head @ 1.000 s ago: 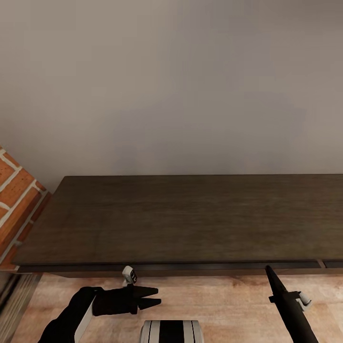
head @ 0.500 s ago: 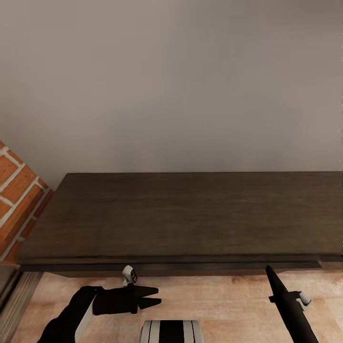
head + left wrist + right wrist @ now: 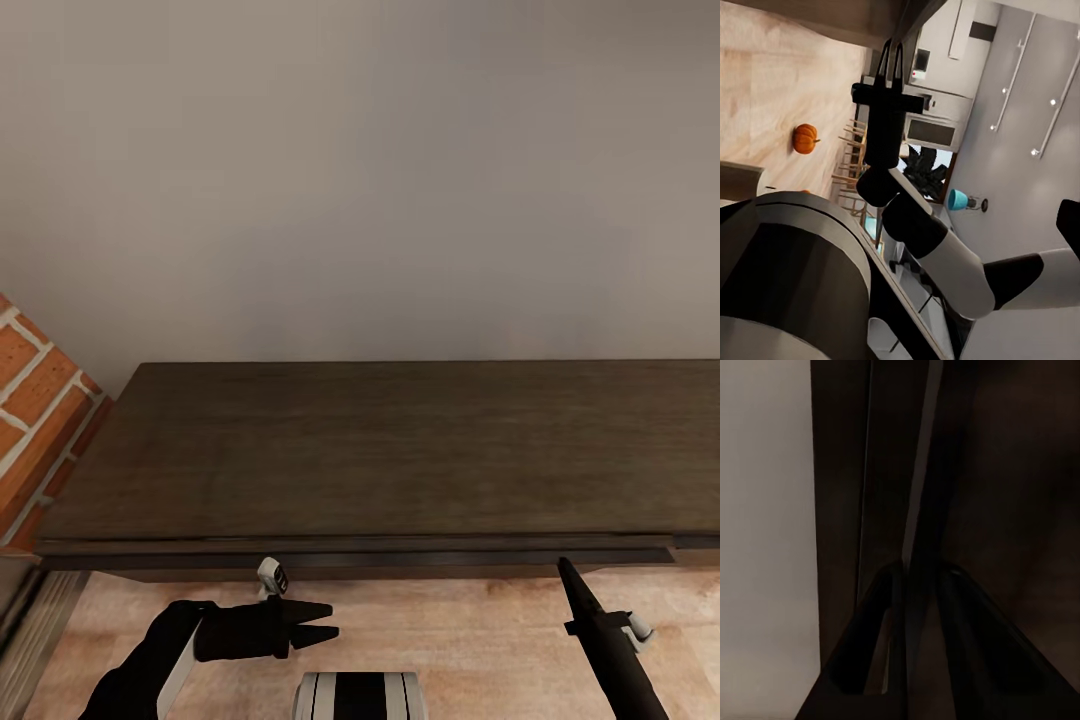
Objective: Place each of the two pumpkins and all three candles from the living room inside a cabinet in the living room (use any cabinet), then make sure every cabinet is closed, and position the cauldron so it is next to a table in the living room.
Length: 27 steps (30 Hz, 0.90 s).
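A plain grey wall (image 3: 360, 170) stands behind everything, and a red brick wall (image 3: 35, 420) pokes in at the far left. The floor is pale wooden boards (image 3: 470, 630), running right up to the long, low dark-brown wooden cabinet (image 3: 380, 450). The cabinet stretches across the head view, and its right end is cut off at the edge. Its top is bare, and its drawer fronts are mostly hidden under the top's near lip. The left gripper (image 3: 325, 622) hangs over the floor just in front of the cabinet, pointing right, with its two black fingers a little apart and holding nothing. The right gripper (image 3: 563, 568) points at the cabinet's front edge; its fingers look close together, with the edge of a drawer front between them. The right wrist view is very dark and hard to read. In the left wrist view, one small orange ribbed pumpkin (image 3: 805, 138) sits on the floor, well apart from the robot, near some wooden chairs (image 3: 853, 146).
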### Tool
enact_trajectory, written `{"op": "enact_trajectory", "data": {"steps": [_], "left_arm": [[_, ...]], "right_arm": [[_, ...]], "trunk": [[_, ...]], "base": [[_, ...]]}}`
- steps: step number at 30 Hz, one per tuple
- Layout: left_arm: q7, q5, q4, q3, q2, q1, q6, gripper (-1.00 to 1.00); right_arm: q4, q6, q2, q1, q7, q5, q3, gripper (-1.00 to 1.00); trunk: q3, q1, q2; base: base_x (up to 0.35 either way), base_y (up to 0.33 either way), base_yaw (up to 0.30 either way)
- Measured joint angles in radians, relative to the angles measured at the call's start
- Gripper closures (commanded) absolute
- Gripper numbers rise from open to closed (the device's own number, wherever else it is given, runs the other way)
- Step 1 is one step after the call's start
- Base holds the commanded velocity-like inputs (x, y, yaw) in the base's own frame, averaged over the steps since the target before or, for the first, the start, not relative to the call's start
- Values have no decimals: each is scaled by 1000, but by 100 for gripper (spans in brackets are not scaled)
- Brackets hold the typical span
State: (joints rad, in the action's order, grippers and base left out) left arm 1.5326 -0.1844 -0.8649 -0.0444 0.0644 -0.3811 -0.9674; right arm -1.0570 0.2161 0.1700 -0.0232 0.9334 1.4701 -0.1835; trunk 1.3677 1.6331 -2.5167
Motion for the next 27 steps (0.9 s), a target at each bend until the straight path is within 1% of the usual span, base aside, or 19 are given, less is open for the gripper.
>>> {"op": "enact_trajectory", "data": {"steps": [24,27], "left_arm": [[0,1,0,0,0,-1,0,-100],[0,4,1,0,0,-3,0,-100]], "right_arm": [[-1,-1,-1,0,-2,0,-1,100],[-1,-1,-1,-1,-3,0,-1,100]], "trunk": [[0,0,0],[0,0,0]], "base": [[0,0,0],[-83,0,0]]}}
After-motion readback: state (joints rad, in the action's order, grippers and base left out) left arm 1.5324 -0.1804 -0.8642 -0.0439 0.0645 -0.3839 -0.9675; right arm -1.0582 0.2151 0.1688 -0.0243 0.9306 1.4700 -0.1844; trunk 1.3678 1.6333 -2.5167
